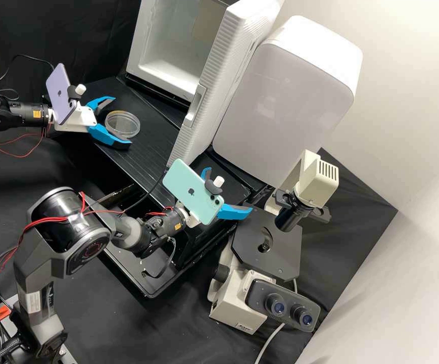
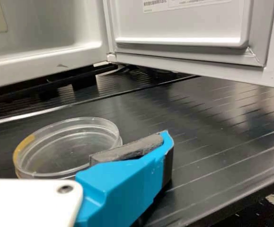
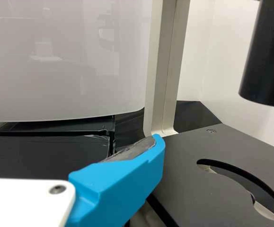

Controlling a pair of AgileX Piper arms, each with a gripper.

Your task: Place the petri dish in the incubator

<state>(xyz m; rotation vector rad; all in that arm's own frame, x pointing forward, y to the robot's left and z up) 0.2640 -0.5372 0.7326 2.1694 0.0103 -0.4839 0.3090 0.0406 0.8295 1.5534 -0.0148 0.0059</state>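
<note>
The clear petri dish [image 1: 122,124] lies flat on the black ribbed platform [image 1: 153,151] in front of the white incubator [image 1: 171,43], whose door [image 1: 214,81] stands swung open. My left gripper [image 1: 121,123] is open and low on the platform, with one blue finger on each side of the dish. In the left wrist view the dish [image 2: 66,144] sits just beside the padded finger [image 2: 127,175], with the incubator's chamber [image 2: 42,42] beyond it. My right gripper [image 1: 237,205] is open and holds nothing, hovering by the microscope stage [image 1: 267,242]; one of its fingers [image 3: 127,175] shows above that stage.
A large white housing [image 1: 285,96] stands right of the incubator door. The microscope [image 1: 264,288], with its eyepieces [image 1: 290,311] and black condenser [image 3: 267,52], sits at the front right. Red cables [image 1: 22,146] trail over black cloth at the left.
</note>
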